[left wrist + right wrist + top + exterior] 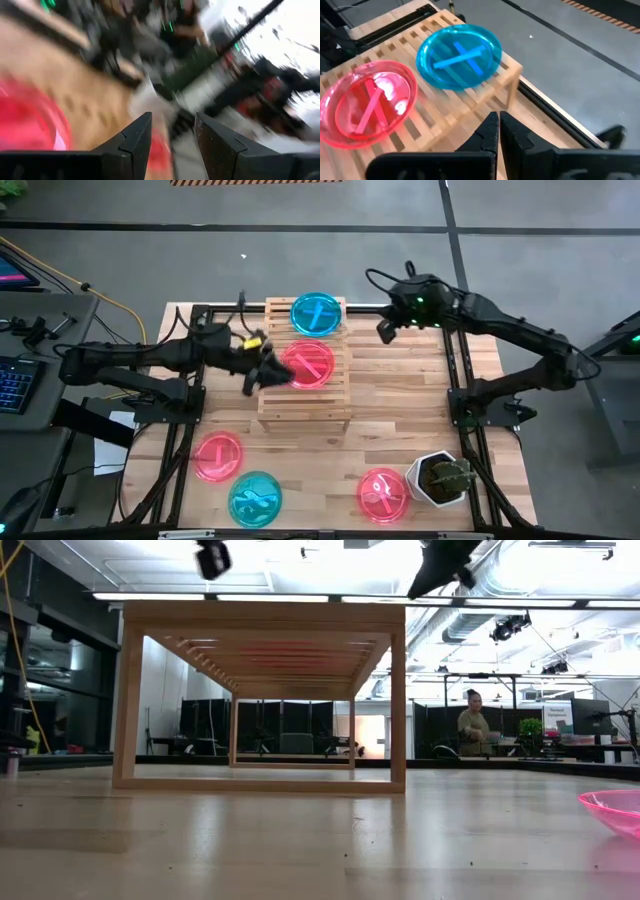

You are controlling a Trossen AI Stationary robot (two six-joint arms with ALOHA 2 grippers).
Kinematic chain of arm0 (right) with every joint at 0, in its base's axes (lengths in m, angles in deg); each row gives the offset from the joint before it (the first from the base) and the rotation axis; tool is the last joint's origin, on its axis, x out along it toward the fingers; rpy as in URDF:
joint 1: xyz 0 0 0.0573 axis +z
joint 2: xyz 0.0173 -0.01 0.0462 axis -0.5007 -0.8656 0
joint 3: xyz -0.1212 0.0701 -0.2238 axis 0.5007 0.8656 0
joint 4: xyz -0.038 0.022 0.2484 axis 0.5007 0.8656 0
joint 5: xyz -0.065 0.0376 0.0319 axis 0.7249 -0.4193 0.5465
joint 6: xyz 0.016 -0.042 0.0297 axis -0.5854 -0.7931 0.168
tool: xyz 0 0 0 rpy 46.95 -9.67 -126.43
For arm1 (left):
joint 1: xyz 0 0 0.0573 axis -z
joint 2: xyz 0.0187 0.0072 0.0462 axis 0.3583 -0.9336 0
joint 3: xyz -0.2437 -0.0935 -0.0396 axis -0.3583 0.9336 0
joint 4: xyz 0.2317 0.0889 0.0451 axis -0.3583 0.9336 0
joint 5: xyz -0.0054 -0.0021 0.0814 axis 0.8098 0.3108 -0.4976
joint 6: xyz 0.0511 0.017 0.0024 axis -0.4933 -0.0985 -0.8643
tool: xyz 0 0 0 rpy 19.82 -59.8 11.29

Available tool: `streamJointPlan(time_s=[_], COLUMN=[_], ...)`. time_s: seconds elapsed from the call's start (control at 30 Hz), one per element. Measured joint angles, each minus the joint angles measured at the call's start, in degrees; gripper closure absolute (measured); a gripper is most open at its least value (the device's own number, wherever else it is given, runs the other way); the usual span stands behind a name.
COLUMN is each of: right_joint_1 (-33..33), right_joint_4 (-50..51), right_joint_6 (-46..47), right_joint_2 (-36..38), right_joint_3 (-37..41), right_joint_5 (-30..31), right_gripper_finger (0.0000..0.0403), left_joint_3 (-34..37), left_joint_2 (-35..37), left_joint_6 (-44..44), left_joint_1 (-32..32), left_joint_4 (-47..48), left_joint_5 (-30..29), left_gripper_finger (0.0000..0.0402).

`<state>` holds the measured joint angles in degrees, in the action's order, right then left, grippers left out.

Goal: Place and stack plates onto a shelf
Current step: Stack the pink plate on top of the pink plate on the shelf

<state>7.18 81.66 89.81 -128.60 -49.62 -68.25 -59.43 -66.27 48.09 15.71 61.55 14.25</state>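
The light wooden slatted shelf [305, 405] stands mid-table and carries two plates lying flat: a teal plate [316, 313] [460, 54] at its far end and a pink plate [308, 364] [367, 102] nearer the middle. My left gripper [262, 370] [172, 130] is open above the shelf, at the pink plate's left rim; its wrist view is blurred. My right gripper [385, 330] [497, 130] is shut and empty, hovering just right of the shelf's far end. On the tabletop lie a pink plate [217, 456], a teal plate [255, 498] and another pink plate [382, 495] [612, 808].
A white plant pot [440, 480] stands near the table's near right corner, beside the right pink plate. Black frame rails [455, 380] run along the table's left and right sides. A person stands far off in the room behind the table.
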Motion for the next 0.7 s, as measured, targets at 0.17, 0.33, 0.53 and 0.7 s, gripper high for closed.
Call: streamJointPlan(time_s=[0.17,0.33,0.53,0.7], right_joint_1=[0.2,0.4,1.8,3.3], right_joint_4=[2.8,2.9,3.0,3.0], right_joint_6=[2.9,5.1,7.1,7.7], right_joint_2=[3.3,3.8,3.3,3.0], right_joint_3=[0.0,0.0,0.0,0.0], right_joint_5=[1.3,1.4,1.2,1.5], right_gripper_finger=[0.0402,0.0402,0.0402,0.0402], left_joint_3=[-7.1,-12.4,-5.0,6.2], left_joint_2=[1.2,-0.8,-3.0,-3.1], left_joint_6=[-0.6,-9.7,-13.6,-14.3], left_joint_1=[8.4,20.5,30.8,33.0], left_joint_4=[26.1,50.0,61.4,56.9], left_joint_5=[1.5,-7.6,-13.3,-11.6], left_gripper_finger=[0.0266,0.0274,0.0275,0.0275])
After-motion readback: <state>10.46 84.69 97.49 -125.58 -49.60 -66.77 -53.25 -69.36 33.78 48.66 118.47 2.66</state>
